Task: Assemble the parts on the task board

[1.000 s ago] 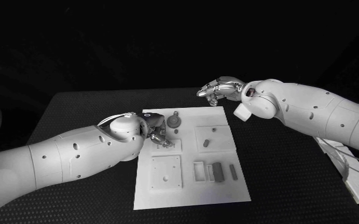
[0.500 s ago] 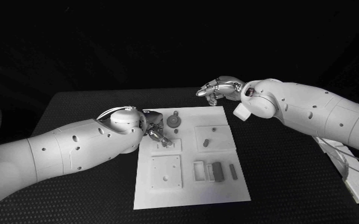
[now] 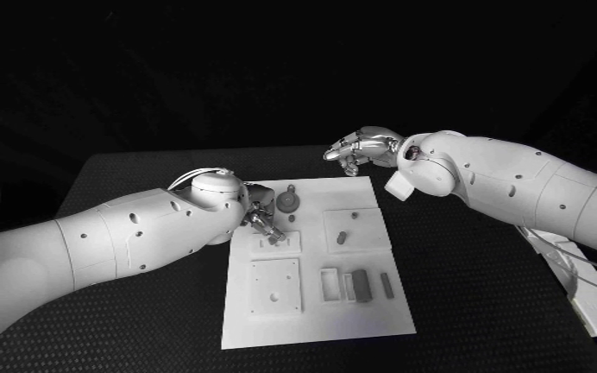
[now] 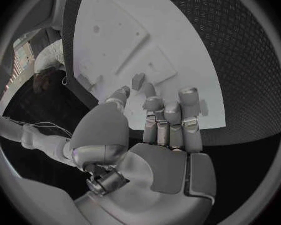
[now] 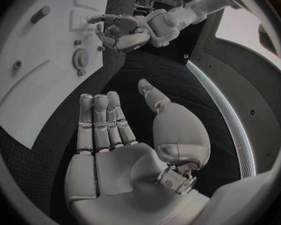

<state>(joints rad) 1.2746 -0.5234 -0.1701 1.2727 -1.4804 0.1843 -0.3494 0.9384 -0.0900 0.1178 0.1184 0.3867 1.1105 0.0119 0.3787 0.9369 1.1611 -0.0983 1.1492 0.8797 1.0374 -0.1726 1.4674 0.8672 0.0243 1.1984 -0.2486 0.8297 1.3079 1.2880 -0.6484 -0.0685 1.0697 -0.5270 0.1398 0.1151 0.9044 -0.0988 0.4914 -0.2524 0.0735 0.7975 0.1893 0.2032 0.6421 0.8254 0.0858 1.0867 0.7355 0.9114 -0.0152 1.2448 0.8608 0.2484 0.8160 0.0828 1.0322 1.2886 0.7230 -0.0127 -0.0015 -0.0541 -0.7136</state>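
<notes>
The white task board (image 3: 311, 312) lies mid-table. My left hand (image 3: 259, 214) hovers over its far left part, fingers reaching down toward a small raised square plate (image 3: 278, 244). In the left wrist view that hand (image 4: 159, 130) has its fingers bent, and a small grey part (image 4: 138, 81) is between the tips of the thumb and index finger. A grey gear-like part (image 3: 290, 203) lies beside the hand. My right hand (image 3: 361, 148) floats off the board's far right corner, palm bare and holding nothing, as the right wrist view (image 5: 122, 140) also shows.
On the board lie a square plate with a grey peg (image 3: 342, 237), a larger holed plate (image 3: 275, 287), and near the front a white frame (image 3: 331, 284), a grey block (image 3: 362, 285) and a slim peg (image 3: 387, 284). Black table (image 3: 485, 261) surrounds it.
My left forearm and wrist have swung up and toward the board's far end, while the fingers stay over the small square plate. The right hand has barely moved.
</notes>
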